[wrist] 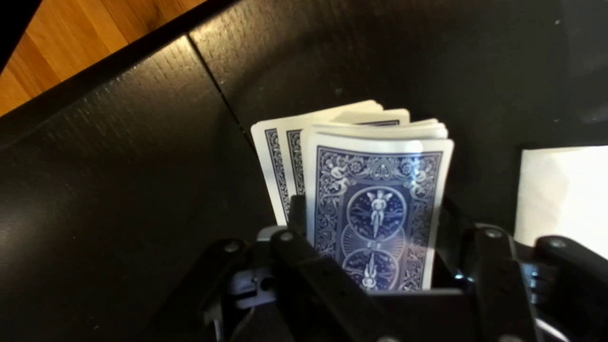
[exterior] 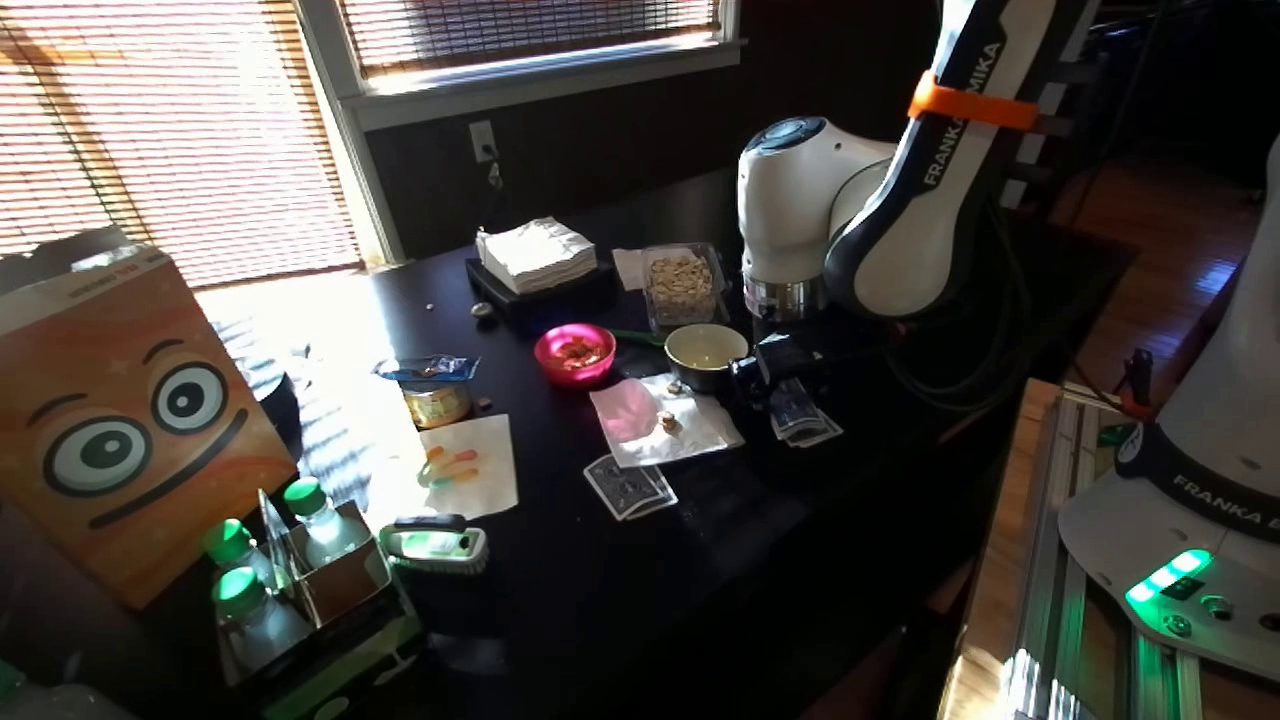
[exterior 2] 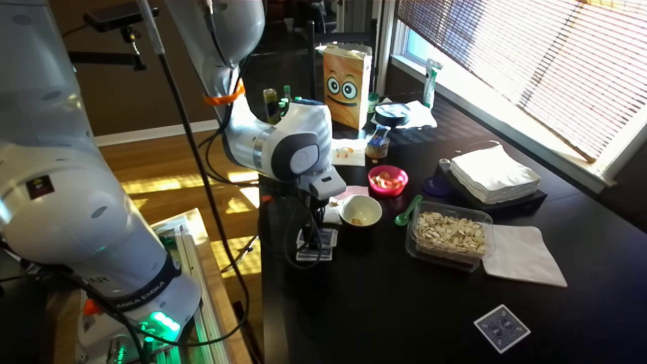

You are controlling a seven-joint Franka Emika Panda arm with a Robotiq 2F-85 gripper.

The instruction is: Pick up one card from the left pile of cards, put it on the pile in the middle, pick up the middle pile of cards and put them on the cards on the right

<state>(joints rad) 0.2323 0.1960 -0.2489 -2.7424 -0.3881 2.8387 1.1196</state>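
In the wrist view, my gripper (wrist: pixel 374 213) has its fingers against both long edges of a bluish-backed stack, the middle pile of cards (wrist: pixel 380 175). The stack looks slightly squeezed, and its far end stands higher than the fanned dark-backed cards (wrist: pixel 279 166) lying on the table underneath. Its near end is hidden by the gripper. Cards below the gripper also show in both exterior views. The left pile of cards (exterior: pixel 628 487), dark-backed and spread a little, lies on the table in an exterior view. On the right, a single card (exterior 2: pixel 502 328) lies face down.
A pale napkin (exterior: pixel 690 440) lies beside the gripper, with a cream bowl (exterior 2: pixel 360 210) near it. Farther off are a pink bowl (exterior 2: pixel 387 180), a green spoon (exterior 2: pixel 408 210), a clear tub of seeds (exterior 2: pixel 450 232) and stacked napkins (exterior 2: pixel 495 172). The table edge (wrist: pixel 118 66) runs close by.
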